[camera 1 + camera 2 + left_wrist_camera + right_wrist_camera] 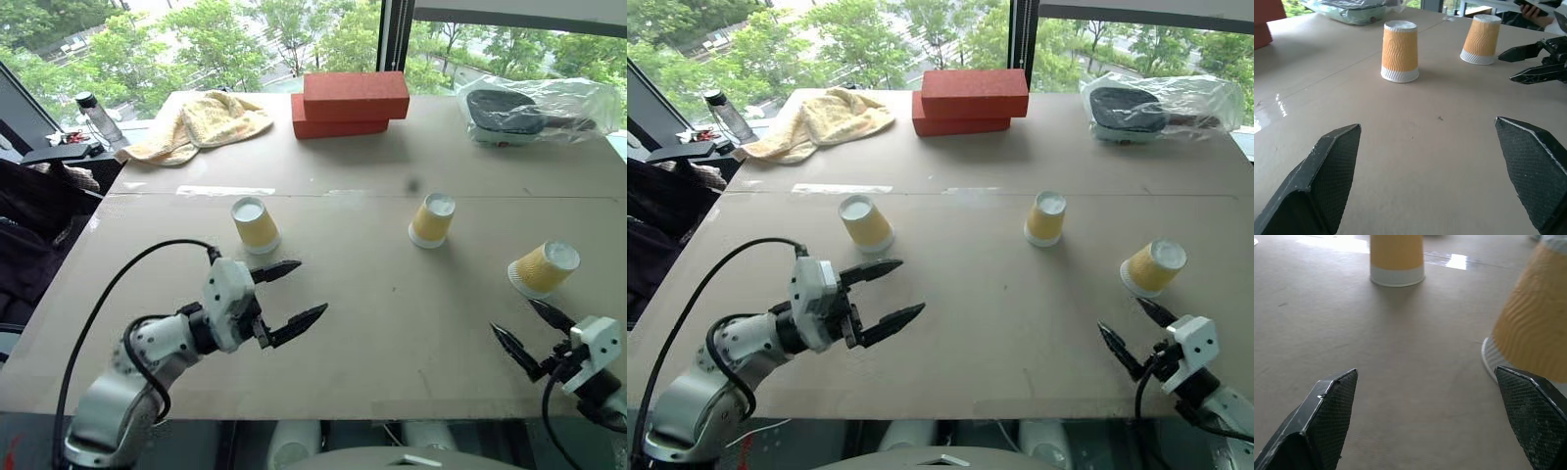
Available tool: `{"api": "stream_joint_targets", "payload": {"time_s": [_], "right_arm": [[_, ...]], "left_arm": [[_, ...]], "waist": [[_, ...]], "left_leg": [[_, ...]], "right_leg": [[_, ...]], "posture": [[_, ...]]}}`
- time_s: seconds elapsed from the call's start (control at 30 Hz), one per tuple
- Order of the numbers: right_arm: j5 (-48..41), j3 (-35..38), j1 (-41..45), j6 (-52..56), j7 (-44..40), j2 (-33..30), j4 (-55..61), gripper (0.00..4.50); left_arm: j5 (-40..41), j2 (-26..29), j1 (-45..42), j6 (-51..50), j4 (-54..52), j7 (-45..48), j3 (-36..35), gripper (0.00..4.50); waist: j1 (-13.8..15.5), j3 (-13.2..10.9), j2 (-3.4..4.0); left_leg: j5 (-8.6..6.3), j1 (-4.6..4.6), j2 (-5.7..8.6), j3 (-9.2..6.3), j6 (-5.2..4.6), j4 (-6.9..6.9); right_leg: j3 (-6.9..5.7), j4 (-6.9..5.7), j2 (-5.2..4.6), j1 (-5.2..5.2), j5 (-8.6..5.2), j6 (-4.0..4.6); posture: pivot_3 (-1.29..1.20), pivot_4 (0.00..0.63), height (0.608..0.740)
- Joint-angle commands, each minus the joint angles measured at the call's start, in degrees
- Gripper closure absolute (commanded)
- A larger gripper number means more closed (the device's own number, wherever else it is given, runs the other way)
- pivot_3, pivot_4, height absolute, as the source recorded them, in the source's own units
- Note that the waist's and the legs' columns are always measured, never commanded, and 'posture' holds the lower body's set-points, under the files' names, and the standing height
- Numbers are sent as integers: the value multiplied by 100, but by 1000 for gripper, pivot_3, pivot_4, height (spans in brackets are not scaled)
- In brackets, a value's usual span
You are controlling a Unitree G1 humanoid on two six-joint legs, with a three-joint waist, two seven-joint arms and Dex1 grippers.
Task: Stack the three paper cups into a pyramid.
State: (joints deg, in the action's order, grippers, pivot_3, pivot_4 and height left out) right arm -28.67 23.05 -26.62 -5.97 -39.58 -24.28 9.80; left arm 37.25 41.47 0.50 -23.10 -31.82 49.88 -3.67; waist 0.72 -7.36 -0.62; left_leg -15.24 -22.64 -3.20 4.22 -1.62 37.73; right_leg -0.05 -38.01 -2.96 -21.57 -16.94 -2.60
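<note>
Nothing is stacked yet: the left cup (255,224), middle cup (432,219) and right cup (544,269) stand upside down, well apart on the tabletop (392,323), while the left gripper (294,294) and right gripper (532,335) both hover with fingers spread wide, holding nothing.

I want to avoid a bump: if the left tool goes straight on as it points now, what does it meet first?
Probably the middle cup. It stands upside down ahead of the open left tool, with bare table between.

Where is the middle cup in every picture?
Left eye: middle cup stands mid-table.
Right eye: middle cup again mid-table.
Left wrist: it is the nearer cup.
Right wrist: probably the far cup.
Shared landmark: the right cup beside it.
</note>
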Motion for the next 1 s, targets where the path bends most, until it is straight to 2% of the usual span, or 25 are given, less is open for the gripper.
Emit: {"api": "stream_joint_targets", "payload": {"time_s": [0.03,0.2,0.3,0.63,1.0], "right_arm": [[-204,389,64,61,275,20,193,71],[-273,605,642,156,434,-115,-135,71],[-296,695,1083,188,350,-262,-578,71],[-478,538,2090,528,-275,-707,-1382,71],[-333,356,2634,730,-669,-829,-1708,71]], "left_arm": [[281,123,-446,-321,0,214,85,0],[406,286,-1229,-674,114,507,197,0],[415,260,-1415,-757,112,542,213,0],[585,268,-1419,-1056,-126,536,149,0],[846,240,-1213,-1226,-299,411,-14,0]], "waist": [[-22,0,1],[-60,-4,-2],[-62,-5,1],[-63,-8,5],[-61,-9,5]], "left_leg": [[0,2,0,3,0,0],[1,3,1,5,1,0],[1,4,3,6,1,1],[4,1,3,5,7,1],[6,1,2,5,10,1]], "right_leg": [[4,0,4,0,0,-1],[8,1,12,-1,1,-1],[11,1,12,-1,1,-1],[35,3,16,-2,0,-2],[38,4,15,-2,1,-3]], "posture": [[0,150,730],[0,150,730],[0,150,730],[0,150,730],[0,150,730]]}}
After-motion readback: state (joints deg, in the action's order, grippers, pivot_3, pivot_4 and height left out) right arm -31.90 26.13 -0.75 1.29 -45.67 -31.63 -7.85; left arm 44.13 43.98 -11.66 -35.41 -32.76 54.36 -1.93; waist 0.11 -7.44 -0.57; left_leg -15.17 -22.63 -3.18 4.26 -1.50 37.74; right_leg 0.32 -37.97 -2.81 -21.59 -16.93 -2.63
